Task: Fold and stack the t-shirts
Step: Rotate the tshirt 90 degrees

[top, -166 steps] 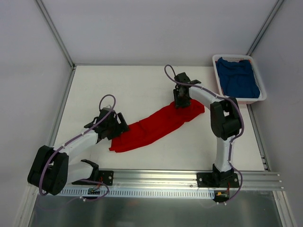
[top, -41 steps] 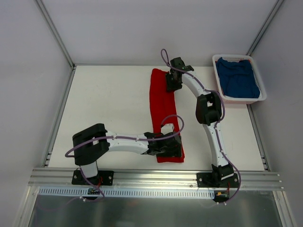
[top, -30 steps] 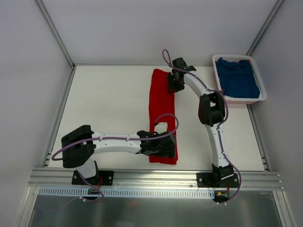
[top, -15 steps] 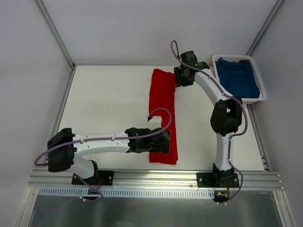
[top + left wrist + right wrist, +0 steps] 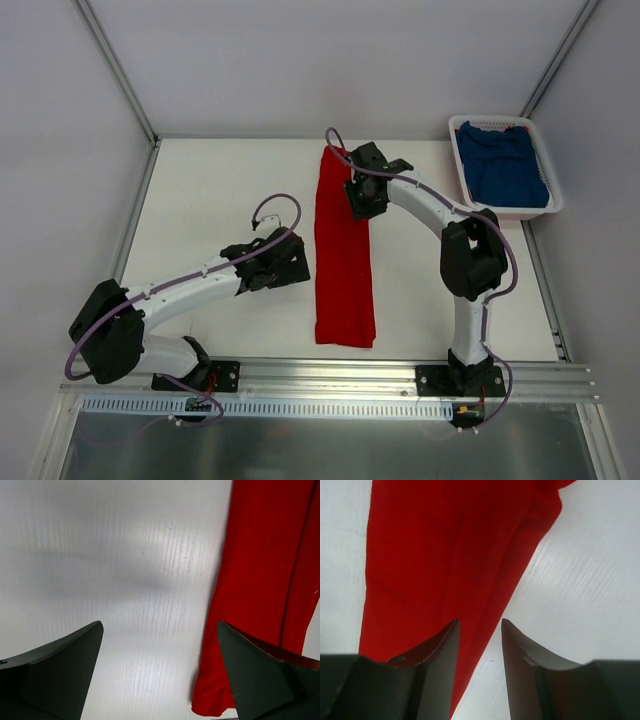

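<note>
There are two t-shirts. One red t-shirt [image 5: 343, 270], folded into a long narrow strip, lies flat in the middle of the table [image 5: 220, 190]. One blue t-shirt [image 5: 503, 165] sits in the single white basket [image 5: 505, 212] at the far right corner. The left claw [image 5: 288, 262] is spread wide and empty beside the strip. The right claw [image 5: 360, 197] hangs over the strip's far right edge, fingers parted, gripping nothing.

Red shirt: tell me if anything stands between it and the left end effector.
Nothing visible does. The left end effector hangs open just left of the red shirt, with only bare table between them.
</note>
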Controlling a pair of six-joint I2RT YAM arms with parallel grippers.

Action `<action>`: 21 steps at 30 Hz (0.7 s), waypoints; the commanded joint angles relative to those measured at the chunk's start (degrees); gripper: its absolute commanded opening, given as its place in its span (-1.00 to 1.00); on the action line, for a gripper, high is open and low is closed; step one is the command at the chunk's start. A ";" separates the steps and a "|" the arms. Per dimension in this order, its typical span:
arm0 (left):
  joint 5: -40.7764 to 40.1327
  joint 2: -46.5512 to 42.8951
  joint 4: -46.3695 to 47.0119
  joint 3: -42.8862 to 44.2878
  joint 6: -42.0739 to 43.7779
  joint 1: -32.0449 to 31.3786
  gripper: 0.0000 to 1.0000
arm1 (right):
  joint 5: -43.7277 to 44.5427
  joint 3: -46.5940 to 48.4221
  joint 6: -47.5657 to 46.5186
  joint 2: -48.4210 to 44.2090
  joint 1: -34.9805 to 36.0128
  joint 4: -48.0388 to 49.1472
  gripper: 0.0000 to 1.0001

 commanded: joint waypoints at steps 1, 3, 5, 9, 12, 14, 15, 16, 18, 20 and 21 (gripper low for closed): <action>1.97 0.74 2.31 0.39 3.91 0.96 0.98 | 1.08 2.77 0.34 2.08 0.37 1.43 -0.17; 2.41 2.32 3.28 0.57 4.35 1.05 0.98 | 0.99 3.74 0.25 2.97 0.63 1.34 -0.18; 3.11 3.98 3.98 0.57 4.44 1.23 0.98 | 0.82 5.84 -0.01 4.46 0.80 1.00 -0.19; 4.17 6.36 5.91 0.57 4.62 1.41 0.98 | 1.17 10.60 -1.06 8.59 1.68 -1.11 -0.23; 4.61 7.16 6.88 0.13 4.53 1.41 0.98 | 1.08 12.36 -1.15 10.79 2.12 -1.12 -0.24; 4.78 7.33 7.15 -0.48 4.35 1.41 0.98 | 1.08 13.15 -0.98 11.93 2.47 -1.03 -0.24; 4.96 7.42 7.32 -0.66 4.35 1.49 0.98 | 0.99 14.02 -0.98 12.37 2.65 -1.03 -0.24; 4.96 7.51 7.50 -0.83 4.26 1.49 0.98 | 0.99 14.55 -0.98 12.81 2.74 -1.29 -0.25; 5.13 7.68 7.76 -1.27 4.26 1.49 0.98 | 0.90 15.44 -0.98 13.95 3.18 -1.64 -0.25; 5.31 7.60 7.94 -1.62 4.09 1.58 0.98 | 0.90 16.32 -0.89 14.48 3.35 -1.99 -0.26; 5.31 7.68 8.11 -1.71 4.09 1.58 0.98 | 0.90 16.32 -0.89 14.75 3.62 -1.91 -0.26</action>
